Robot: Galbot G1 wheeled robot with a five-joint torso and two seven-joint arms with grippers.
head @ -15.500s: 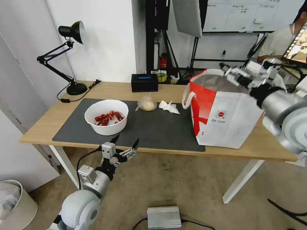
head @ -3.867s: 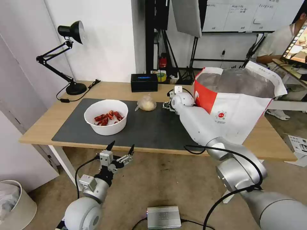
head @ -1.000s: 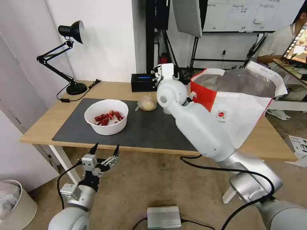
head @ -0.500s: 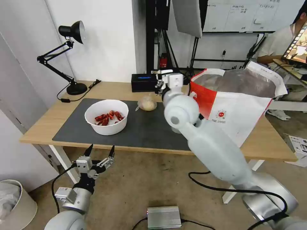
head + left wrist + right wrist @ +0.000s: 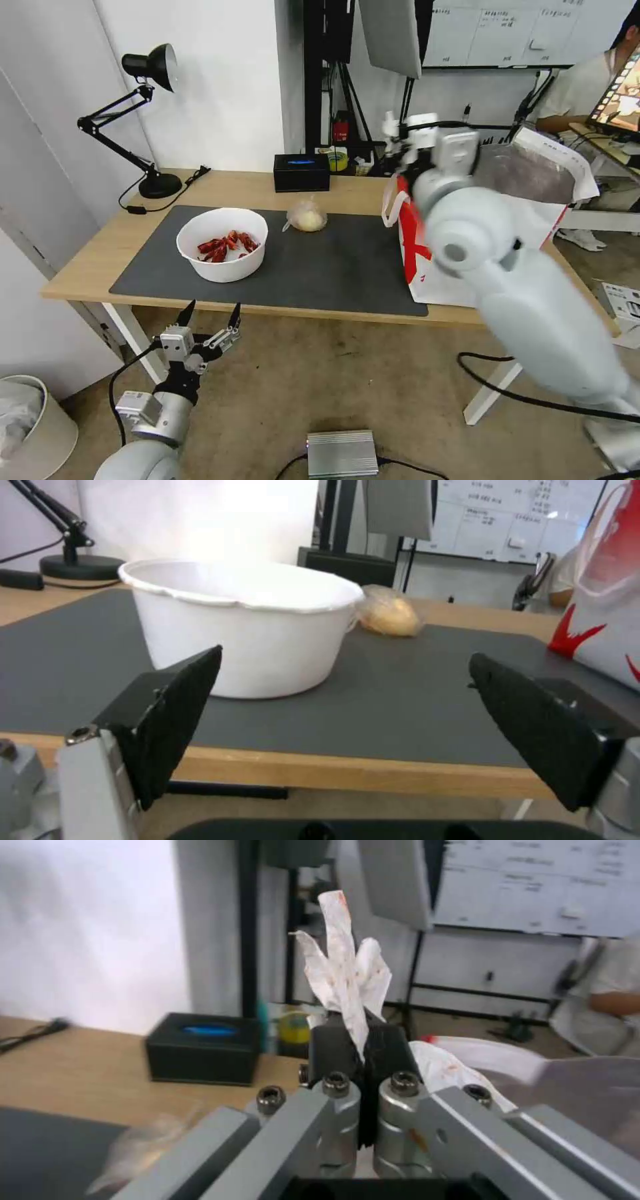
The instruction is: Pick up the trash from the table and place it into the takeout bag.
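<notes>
My right gripper (image 5: 400, 135) is raised over the near-left rim of the takeout bag (image 5: 409, 233) and is shut on the crumpled white tissue (image 5: 347, 970), which sticks up from between the fingers in the right wrist view. The bag's white rim (image 5: 480, 1055) lies just beyond those fingers. A white bowl of red crayfish shells (image 5: 222, 243) sits on the dark mat (image 5: 333, 267), with the small knotted bag (image 5: 307, 217) behind it. In front of the table's (image 5: 100, 253) front edge, my left gripper (image 5: 210, 319) is held open, facing the bowl (image 5: 247, 625) and knotted bag (image 5: 390, 615).
A black tissue box (image 5: 301, 172) and a black desk lamp (image 5: 143, 120) stand along the table's back edge. On the floor are a white bin (image 5: 27, 427) at left and a silver box (image 5: 342, 453) in front. My right arm crosses in front of the bag.
My right gripper lifted the tissue off the mat and swung right to the bag's rim. The left arm moved left a little earlier and now holds still.
</notes>
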